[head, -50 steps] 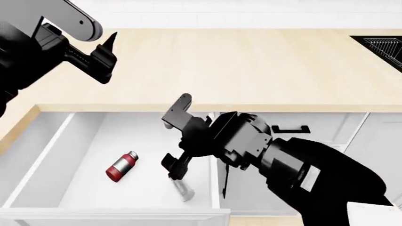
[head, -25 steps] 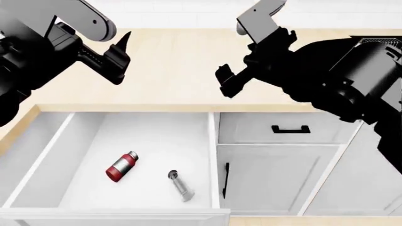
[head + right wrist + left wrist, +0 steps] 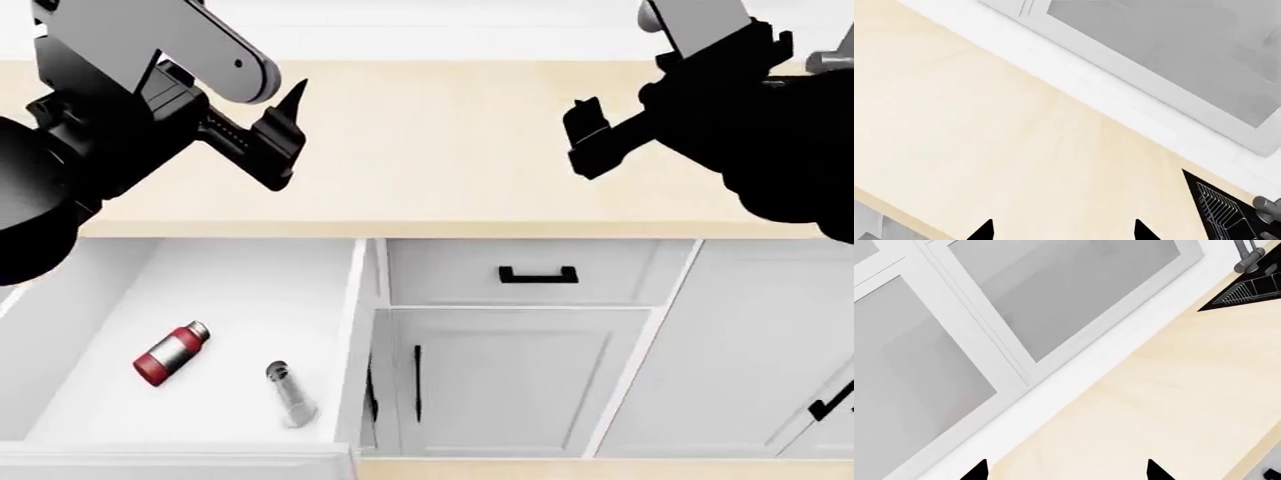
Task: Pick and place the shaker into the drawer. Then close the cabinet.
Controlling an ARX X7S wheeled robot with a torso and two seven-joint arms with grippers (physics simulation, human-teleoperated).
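Overhead, the pale wooden counter (image 3: 441, 150) spans the frame's upper half. Below it, lower left, the drawer (image 3: 80, 300) stands pulled out. Both arms hover above the counter: left gripper (image 3: 283, 135) and right gripper (image 3: 627, 75), each spread wide, empty. Inside the drawer lies the shaker (image 3: 170, 352), beside a clear shaker (image 3: 286, 393).

Drawer (image 3: 60, 300): pulled out below the tabletop (image 3: 441, 170), at left.
Shaker (image 3: 171, 352): lying in the drawer.
Clear shaker (image 3: 288, 394): lying right of it, nearer the front.
Narrow drawer (image 3: 538, 273): right of the open one.
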